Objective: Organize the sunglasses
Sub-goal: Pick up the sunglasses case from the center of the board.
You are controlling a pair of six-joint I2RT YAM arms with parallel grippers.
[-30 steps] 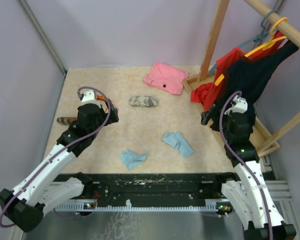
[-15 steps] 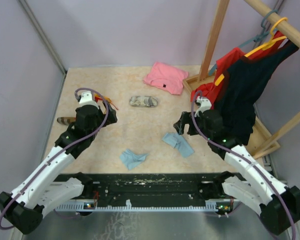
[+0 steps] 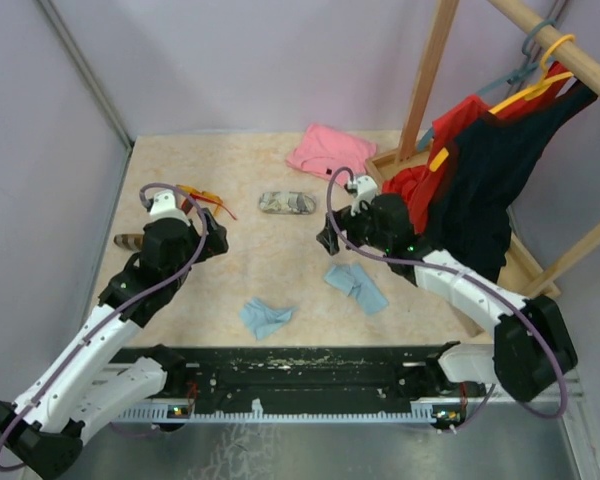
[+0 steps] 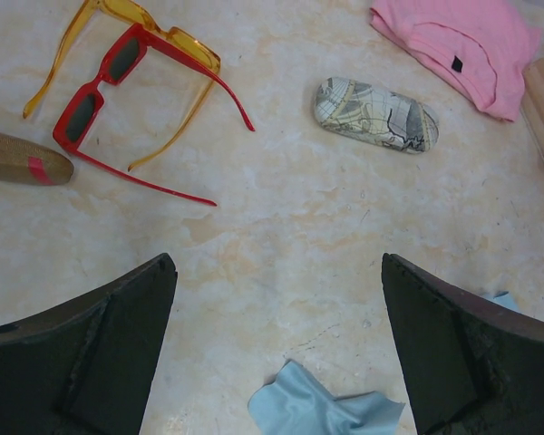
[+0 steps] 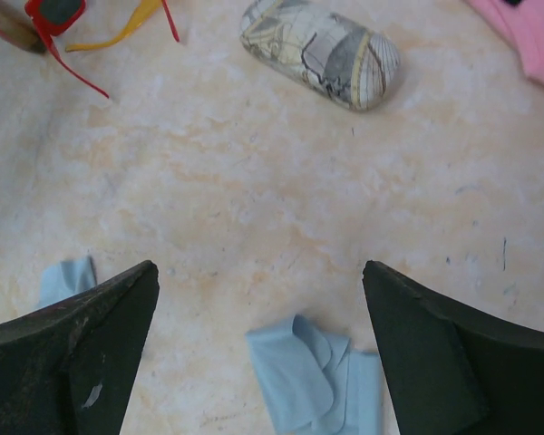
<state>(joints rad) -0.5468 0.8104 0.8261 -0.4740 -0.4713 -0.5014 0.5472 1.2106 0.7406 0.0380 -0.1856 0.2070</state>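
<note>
Red-framed sunglasses (image 4: 102, 86) lie overlapping the amber pair (image 4: 190, 45) in the upper left of the left wrist view, arms unfolded. Left gripper (image 4: 276, 272) and right gripper (image 5: 258, 272) hang with fingers spread wide, holding nothing.

Lab test cell: lavender walls (image 3: 260, 70) enclose marbled tabletop (image 3: 270, 250), wooden clothes rack (image 3: 428, 75).

I'm looking down on a beige marbled tabletop (image 3: 280, 265), closed in by plain lilac walls (image 3: 250, 70) along its left, far and right edges. A wooden clothes rack (image 3: 427, 80) stands at its far right corner. The light is soft and even.
</note>
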